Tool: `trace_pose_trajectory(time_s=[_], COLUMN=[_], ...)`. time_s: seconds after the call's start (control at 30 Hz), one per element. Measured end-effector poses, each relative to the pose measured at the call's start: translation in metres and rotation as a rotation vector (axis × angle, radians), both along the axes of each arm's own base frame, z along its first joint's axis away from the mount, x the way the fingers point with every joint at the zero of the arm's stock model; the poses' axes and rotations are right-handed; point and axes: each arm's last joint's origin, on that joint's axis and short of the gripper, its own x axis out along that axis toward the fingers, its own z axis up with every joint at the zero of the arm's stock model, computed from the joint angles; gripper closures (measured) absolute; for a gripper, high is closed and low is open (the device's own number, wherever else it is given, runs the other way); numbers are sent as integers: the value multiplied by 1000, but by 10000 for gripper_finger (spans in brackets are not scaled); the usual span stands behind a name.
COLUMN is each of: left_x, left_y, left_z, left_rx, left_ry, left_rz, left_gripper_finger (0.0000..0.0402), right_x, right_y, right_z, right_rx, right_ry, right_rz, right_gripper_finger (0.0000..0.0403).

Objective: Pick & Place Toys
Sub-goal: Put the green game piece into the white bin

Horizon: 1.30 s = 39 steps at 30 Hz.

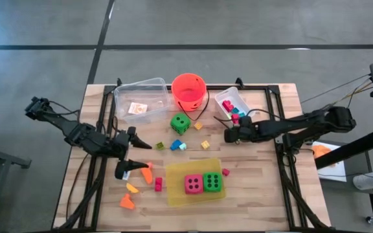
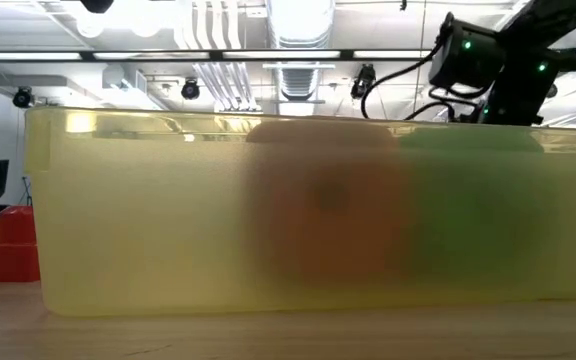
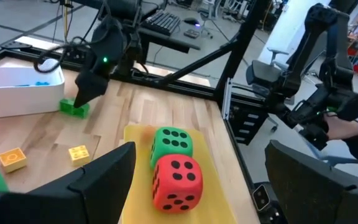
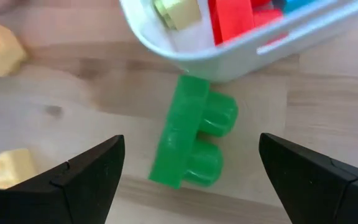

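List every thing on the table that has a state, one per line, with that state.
left gripper: open, empty, over the table's left part.
right gripper: open, straddling the green brick.
green brick: on its side beside the small white bin.
pink die: in the yellow tray.
orange-red bucket: upright.

high: straight down over worktop (image 1: 251,188) | low: worktop level, pressed against yellow tray (image 2: 268,220) | left wrist: faces same tray (image 3: 138,186) | right wrist: close above green brick (image 4: 191,134)

A pink die (image 1: 193,184) and a green die (image 1: 212,182) sat side by side; another green die (image 1: 180,123) lay near small bricks (image 1: 177,145).
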Motion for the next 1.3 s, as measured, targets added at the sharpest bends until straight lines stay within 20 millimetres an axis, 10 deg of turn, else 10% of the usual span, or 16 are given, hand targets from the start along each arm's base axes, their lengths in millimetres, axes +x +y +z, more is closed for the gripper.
trace_pose_trajectory(time_s=[0.37,0.77,1.3], left_x=[0,0,0], left_y=[0,0,0], left_z=[0,-1,-1], left_rx=[-1,-9,-9], left_ry=[0,7,8], left_rz=[0,-1,-4], left_gripper_finger=[57,57,57], right_x=[19,31,43], right_y=[-8,-10,21], right_z=[-21,-27,-6], right_rx=[21,26,65], right_ry=[132,202,130], right_rz=[5,-3,205], right_gripper_finger=[46,242,242])
